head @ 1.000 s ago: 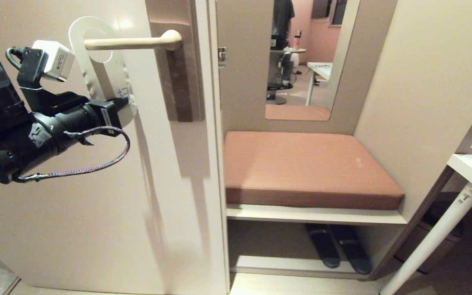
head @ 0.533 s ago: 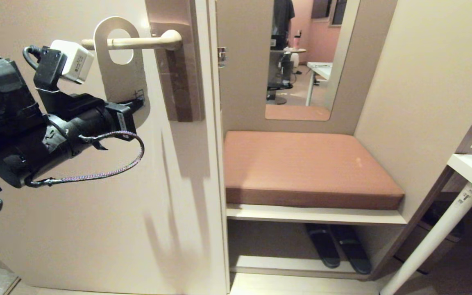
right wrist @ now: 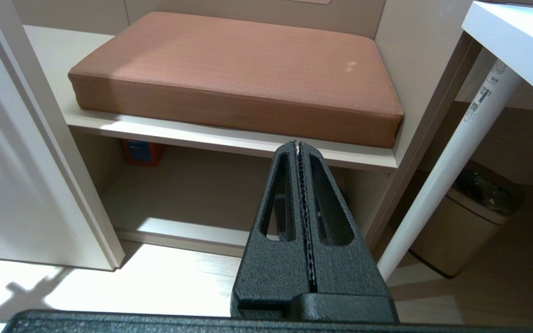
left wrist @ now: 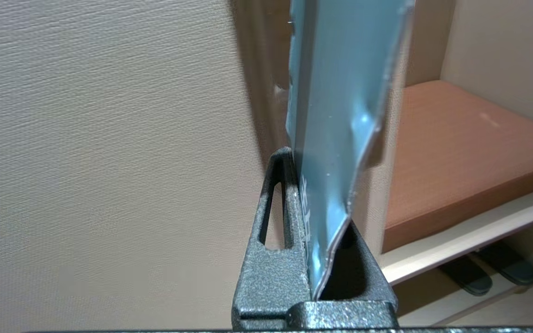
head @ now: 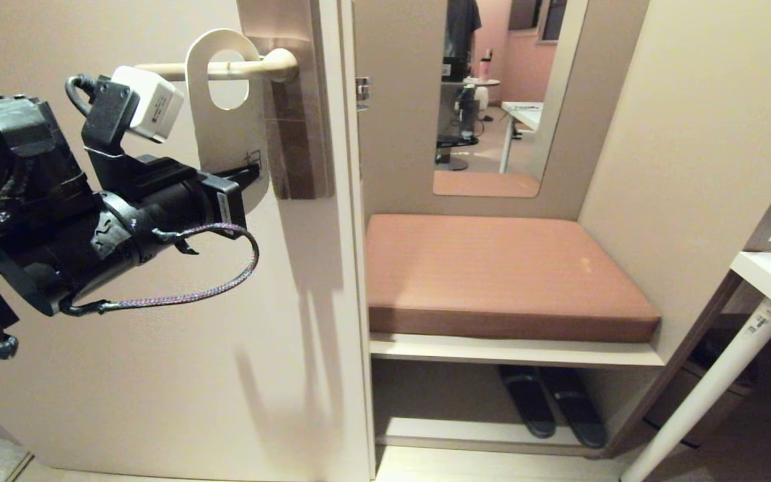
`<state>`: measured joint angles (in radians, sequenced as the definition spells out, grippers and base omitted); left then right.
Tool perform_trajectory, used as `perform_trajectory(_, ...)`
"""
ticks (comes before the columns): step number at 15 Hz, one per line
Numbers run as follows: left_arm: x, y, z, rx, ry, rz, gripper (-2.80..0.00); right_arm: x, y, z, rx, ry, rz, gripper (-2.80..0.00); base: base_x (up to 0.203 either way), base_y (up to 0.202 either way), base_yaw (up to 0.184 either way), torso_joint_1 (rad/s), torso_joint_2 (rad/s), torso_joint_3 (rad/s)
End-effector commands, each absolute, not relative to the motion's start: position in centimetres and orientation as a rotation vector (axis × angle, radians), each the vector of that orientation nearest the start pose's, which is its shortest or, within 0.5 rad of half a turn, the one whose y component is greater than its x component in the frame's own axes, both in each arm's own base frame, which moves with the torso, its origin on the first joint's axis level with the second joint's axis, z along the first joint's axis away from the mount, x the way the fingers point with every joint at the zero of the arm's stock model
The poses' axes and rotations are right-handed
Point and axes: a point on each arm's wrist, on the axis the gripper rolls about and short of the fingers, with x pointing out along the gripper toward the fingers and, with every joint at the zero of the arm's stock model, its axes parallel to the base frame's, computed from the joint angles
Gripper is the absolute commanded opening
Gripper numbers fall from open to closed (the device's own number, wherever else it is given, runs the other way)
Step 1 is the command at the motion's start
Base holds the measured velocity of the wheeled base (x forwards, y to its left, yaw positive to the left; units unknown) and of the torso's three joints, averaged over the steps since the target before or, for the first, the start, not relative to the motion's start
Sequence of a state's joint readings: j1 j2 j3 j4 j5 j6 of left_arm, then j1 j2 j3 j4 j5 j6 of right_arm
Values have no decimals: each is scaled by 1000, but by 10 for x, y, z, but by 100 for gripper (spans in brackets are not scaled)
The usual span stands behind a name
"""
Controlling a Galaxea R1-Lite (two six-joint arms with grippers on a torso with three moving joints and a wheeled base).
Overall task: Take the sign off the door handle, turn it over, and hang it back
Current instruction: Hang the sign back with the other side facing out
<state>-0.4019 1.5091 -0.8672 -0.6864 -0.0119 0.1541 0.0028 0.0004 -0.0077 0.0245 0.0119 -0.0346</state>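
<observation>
The left gripper (head: pixel 251 175) is clamping the lower end of the sign (head: pixel 228 117), its fingers closed flat on the card; the left wrist view is showing the blue face of the sign (left wrist: pixel 336 115) pinched between them. From that grip the sign is standing upward, long axis near vertical, with the oval hole at the top threaded over the door handle (head: pixel 251 67). The handle is lying horizontal, running from its free tip toward the brown backplate (head: pixel 298 134), and the sign is sitting well along it, just beside the backplate. The side with printed characters near its lower end is facing the head camera.

Judgement: the hanging step is nearly complete; the coming move is turning on whether the top of the hole is resting on the lever before release. That contact is not resolvable here.

The right gripper (right wrist: pixel 300 148) is hanging parked, fingers pressed together on nothing, near the cushioned bench (right wrist: pixel 234 69). The left arm is the nearer one.
</observation>
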Motion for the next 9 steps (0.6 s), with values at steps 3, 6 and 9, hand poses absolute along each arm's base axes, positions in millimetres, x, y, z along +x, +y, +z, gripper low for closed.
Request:
perform_trajectory(3,242,-116,260,142,-82,-454,-280,-23,0,75,-35,17,16,-280,0,0,0,0,0,0)
perform_trajectory(6,241,-120,258,143,-78,-468,-280,-23,0,75,-35,17,16,-280,0,0,0,0,0,0)
perform_trajectory(9,239,-121,253,146,-58,-476,0,-23,0,75,-35,17,16,-280,0,0,0,0,0,0)
